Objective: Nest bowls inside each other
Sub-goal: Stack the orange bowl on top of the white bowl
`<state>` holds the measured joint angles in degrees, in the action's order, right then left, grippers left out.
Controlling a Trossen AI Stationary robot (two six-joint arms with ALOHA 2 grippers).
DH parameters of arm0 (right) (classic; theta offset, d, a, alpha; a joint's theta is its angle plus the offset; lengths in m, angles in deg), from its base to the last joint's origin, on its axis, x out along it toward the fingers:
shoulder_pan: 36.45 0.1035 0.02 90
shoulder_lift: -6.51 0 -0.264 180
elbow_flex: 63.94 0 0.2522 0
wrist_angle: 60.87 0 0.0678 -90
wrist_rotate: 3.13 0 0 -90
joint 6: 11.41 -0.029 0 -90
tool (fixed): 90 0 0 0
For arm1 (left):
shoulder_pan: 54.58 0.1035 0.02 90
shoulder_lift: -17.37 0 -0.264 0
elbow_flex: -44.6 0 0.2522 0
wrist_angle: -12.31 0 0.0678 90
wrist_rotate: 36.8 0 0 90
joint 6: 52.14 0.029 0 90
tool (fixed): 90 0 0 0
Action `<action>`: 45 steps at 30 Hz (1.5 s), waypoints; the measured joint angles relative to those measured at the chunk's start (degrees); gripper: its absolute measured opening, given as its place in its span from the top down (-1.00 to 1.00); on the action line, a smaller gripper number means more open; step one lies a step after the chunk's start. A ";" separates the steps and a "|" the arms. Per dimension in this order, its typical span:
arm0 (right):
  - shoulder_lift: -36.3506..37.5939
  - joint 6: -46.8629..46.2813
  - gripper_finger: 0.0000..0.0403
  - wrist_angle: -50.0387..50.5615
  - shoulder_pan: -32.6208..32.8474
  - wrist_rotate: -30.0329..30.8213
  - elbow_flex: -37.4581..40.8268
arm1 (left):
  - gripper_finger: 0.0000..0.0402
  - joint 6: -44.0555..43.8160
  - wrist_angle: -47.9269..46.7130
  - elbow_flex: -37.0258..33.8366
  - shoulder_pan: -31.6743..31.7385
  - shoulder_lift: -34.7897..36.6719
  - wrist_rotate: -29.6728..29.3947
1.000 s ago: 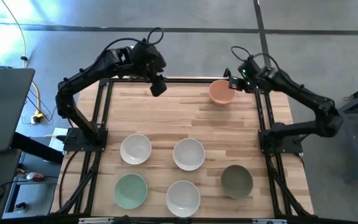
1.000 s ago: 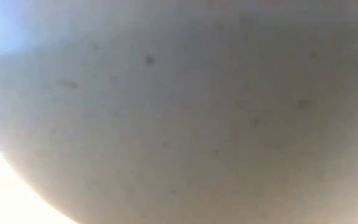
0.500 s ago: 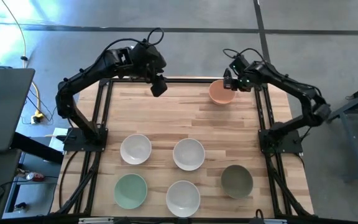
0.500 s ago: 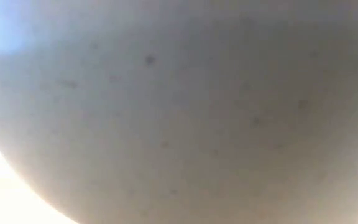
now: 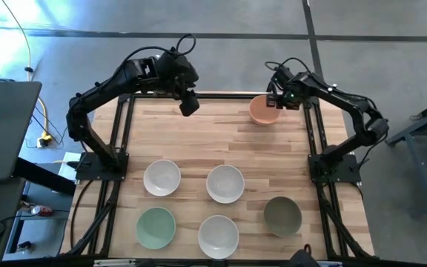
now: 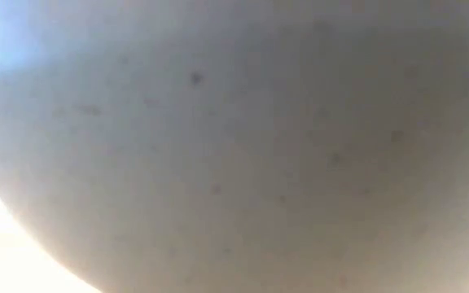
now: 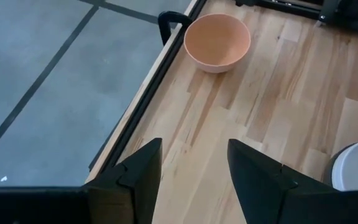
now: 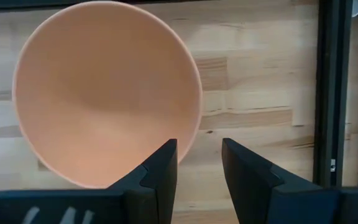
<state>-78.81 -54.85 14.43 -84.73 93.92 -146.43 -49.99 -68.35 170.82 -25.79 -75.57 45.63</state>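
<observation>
One peach-orange bowl point(image 5: 264, 110) sits just below the right tool point(image 8: 196, 163), whose spread, empty fingers straddle its rim, apparently for lifting it.

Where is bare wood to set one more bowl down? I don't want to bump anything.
The widest free patch is mid-table, between the peach bowl by the right gripper and the two-row bowl cluster. The far left corner under the left gripper is also bare. It is crowded near the front: white bowls, mint bowl, olive bowl.
</observation>
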 joint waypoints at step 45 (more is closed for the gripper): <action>-11.56 2.31 0.53 -2.10 -2.29 -6.02 0.33 | 0.14 2.11 -1.46 -0.02 0.00 0.00 1.52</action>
<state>-90.37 -52.54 12.33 -87.02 87.90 -146.10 -47.88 -69.81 170.80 -25.79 -75.57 47.15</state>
